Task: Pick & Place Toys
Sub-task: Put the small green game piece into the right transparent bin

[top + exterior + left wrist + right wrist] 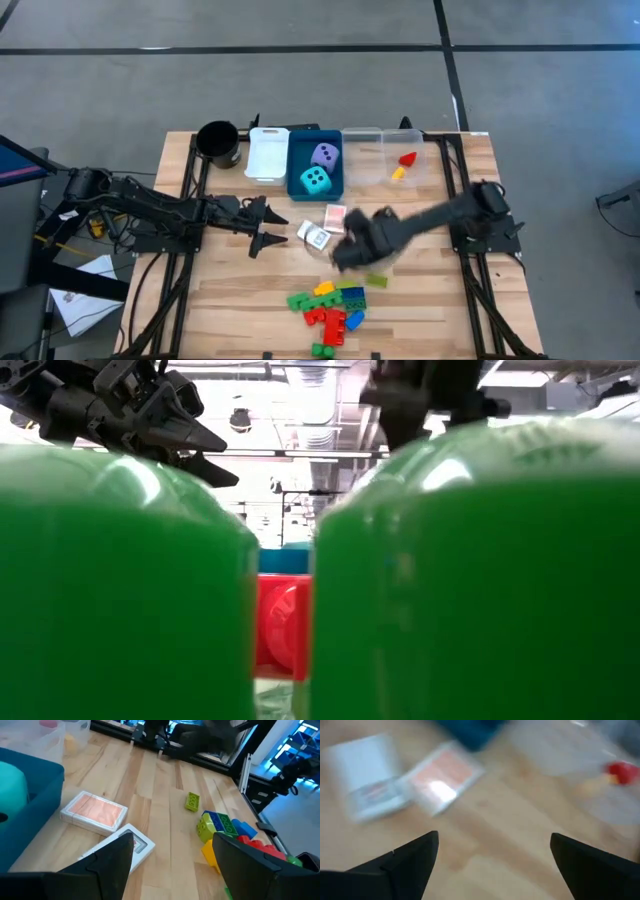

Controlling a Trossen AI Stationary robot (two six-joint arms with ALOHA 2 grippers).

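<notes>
Two card packs, one pink-faced [335,217] and one white-edged [315,236], lie flat mid-table. They also show in the left wrist view [95,812] and blurred in the right wrist view [442,777]. My left gripper [272,230] is open and empty just left of the packs. My right gripper [345,250] is open, empty and blurred, above the table just right of them. A pile of small bricks [330,305] lies near the front edge, and an olive brick [376,281] lies beside it. The cyan die [316,180] and the lavender die [324,155] sit in the blue tray [296,168].
A black cup [218,140], a white tray [267,153] and a clear tray [380,160] holding a red brick [407,158] and a yellow brick [398,173] line the far edge. Green bricks [120,590] block most of the low view.
</notes>
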